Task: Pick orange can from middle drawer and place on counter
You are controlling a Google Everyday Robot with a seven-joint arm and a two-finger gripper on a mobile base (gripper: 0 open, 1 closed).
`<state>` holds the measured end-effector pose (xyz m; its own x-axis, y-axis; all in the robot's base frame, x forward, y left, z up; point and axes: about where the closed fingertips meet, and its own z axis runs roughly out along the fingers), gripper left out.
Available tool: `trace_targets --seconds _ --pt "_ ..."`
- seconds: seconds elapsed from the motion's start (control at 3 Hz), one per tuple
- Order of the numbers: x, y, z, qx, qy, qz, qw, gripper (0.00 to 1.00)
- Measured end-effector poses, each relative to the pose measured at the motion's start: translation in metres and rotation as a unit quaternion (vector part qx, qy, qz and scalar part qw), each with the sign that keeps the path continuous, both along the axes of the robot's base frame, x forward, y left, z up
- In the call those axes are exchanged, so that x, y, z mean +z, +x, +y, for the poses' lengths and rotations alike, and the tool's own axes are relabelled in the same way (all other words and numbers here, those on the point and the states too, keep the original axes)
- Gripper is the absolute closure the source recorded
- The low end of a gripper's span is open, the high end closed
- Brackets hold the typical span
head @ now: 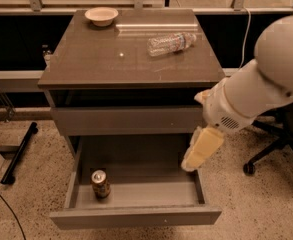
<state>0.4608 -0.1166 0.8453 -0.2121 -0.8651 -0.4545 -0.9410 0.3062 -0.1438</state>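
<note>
Reach step, I judge: the claw (201, 150) hangs over the open middle drawer's (136, 217) right side; it's spread wide. The orange can (100, 183) stands upright in the drawer's front left, so next I'd swing across and descend.

A bulky white robot arm (266, 79) enters from the right edge of the frame. Its rounded upper segment fills the upper right. It slopes down and to the left, ending in a white wrist housing (225, 115) with a small vent grille. Below that, right of centre, the pale cream gripper (192, 160) hangs, angled down and leftward.
</note>
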Motion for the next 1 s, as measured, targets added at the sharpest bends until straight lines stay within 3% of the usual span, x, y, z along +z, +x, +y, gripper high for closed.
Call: trace_targets --seconds 0.33,0.67,1.0 --pt "-0.034 0.007 0.029 0.014 0.046 0.012 0.9988 0.00" --pt "-0.075 0.018 0.061 0.028 0.092 0.030 0.9949 0.00" --pt "-0.113 0.034 0.085 0.031 0.133 0.031 0.9901 0.00"
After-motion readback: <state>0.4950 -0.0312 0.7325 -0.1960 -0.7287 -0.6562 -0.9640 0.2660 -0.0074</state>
